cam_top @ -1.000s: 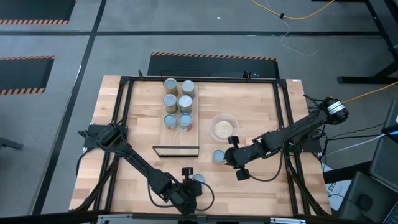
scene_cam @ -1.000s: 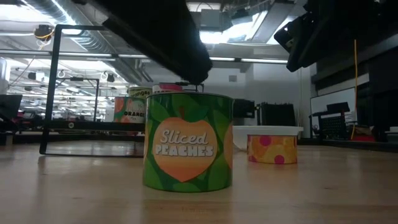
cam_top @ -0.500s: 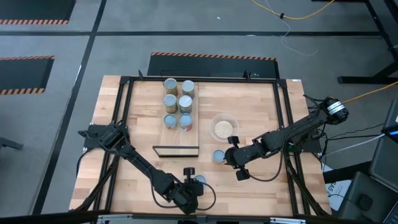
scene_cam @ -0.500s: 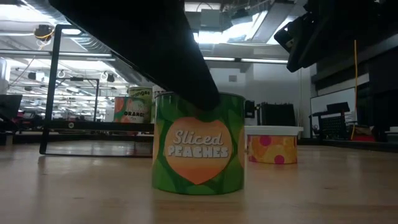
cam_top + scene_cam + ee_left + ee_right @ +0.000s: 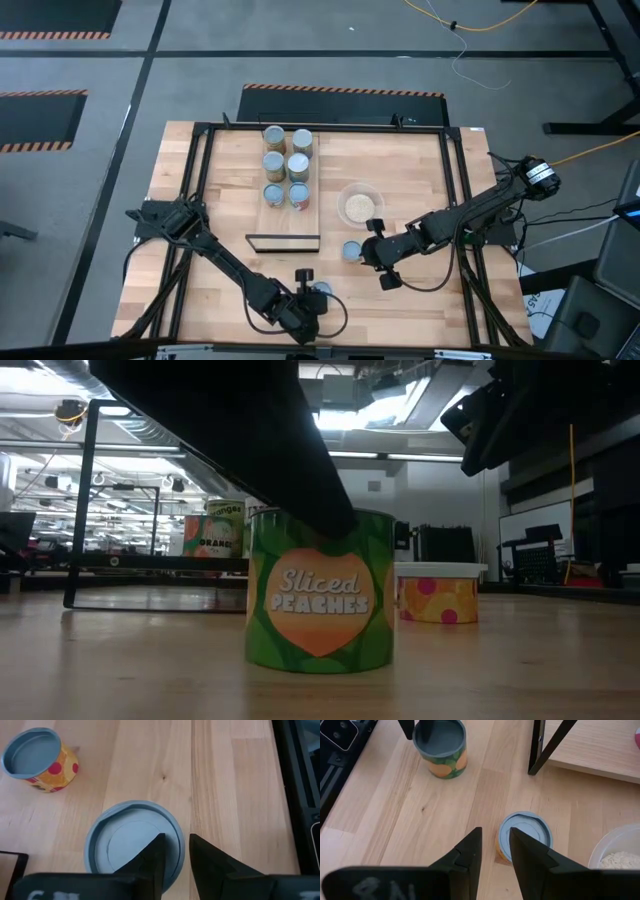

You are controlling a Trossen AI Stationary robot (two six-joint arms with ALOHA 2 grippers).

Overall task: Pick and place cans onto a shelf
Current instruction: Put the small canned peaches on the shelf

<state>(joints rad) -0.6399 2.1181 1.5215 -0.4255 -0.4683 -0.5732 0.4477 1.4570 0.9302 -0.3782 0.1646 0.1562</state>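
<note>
A green "Sliced Peaches" can (image 5: 320, 600) stands upright on its base near the table's near edge. My left gripper (image 5: 176, 840) is open, low over the can's near side, its fingers astride the rim. Farther back and right, an orange spotted can (image 5: 351, 251) stands on the table. My right gripper (image 5: 495, 834) hovers open just above and beside that can (image 5: 522, 837), touching nothing. The shelf (image 5: 290, 178) at the far centre carries several cans (image 5: 274, 163), and its black frame (image 5: 283, 241) is at its near end. My left gripper slants down from the table's left onto the near side of the green can's rim (image 5: 183, 845). One finger (image 5: 155, 857) stands inside the rim over the pale-blue lid; the other (image 5: 210, 862) stands outside the wall. Whether either finger touches the can, I cannot tell.
A clear bowl (image 5: 359, 205) with beige contents stands right of the shelf, just beyond the orange can. Black frame rails (image 5: 455, 200) run along the table's sides. Bare wood lies between the two loose cans and the shelf's frame (image 5: 540, 745).
My left gripper has come down onto the green can's top. As it came down, the can slid a little toward the table's right and stayed upright. My right arm has kept still.
</note>
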